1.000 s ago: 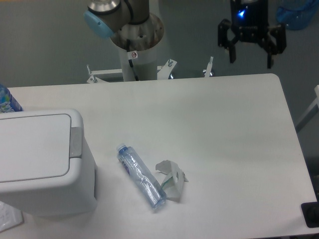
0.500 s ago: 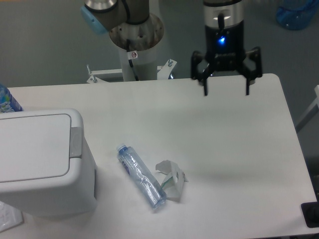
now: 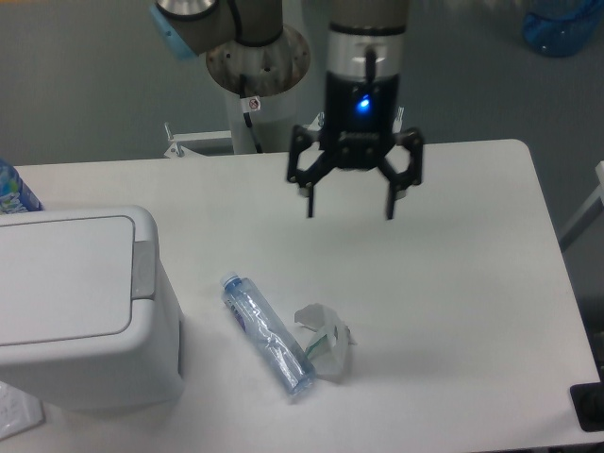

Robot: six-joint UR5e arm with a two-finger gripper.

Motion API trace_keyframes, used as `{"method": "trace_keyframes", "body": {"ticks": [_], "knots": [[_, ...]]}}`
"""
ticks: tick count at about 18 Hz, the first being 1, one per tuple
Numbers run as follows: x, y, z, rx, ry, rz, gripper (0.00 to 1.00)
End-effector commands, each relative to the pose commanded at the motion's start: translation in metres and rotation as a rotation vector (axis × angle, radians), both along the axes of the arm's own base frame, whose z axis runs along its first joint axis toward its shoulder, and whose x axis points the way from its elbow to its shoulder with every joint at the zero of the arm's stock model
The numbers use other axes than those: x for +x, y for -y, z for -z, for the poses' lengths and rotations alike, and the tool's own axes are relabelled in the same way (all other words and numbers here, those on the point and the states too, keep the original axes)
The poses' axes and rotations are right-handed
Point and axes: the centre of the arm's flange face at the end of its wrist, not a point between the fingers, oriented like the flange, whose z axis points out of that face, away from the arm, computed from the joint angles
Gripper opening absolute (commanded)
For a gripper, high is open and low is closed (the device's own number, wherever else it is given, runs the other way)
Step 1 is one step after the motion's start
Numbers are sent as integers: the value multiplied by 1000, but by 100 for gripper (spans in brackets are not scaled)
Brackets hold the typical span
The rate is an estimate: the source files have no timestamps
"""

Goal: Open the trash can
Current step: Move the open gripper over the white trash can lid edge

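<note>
Table: white top, fills most of the view. Trash can taken as landmark.

Trash can: white, boxy, at the table's left edge toward the front. Flat lid down and closed. Small grey push tab on the lid's right side, facing the open tabletop.

Arm: gripper hangs above the table, well apart from the trash can, up and to the right of it, fingers pointing down. Pincer spread wide, nothing between the jaws.

Crushed clear bottle lies just right of the trash can, not touching it. A crumpled scrap sits beside the bottle, farther from the can.

Step in hand, as judged: approach; no contact with the can yet. Next move calls for travel left toward the can and a descent onto the grey tab, passing over the bottle, then a press down.

Against the earlier frames: the gripper has come steadily leftward and frontward, from beyond the table's far right corner toward the can. Can, bottle and scrap unmoved.
</note>
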Motion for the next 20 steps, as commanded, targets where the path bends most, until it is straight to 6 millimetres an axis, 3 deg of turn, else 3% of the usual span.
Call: {"method": "trace_keyframes", "body": {"ticks": [7,20], "knots": [[38,-45,17,52,35,3,100],[67,-65,24,50,67,29,100]]}}
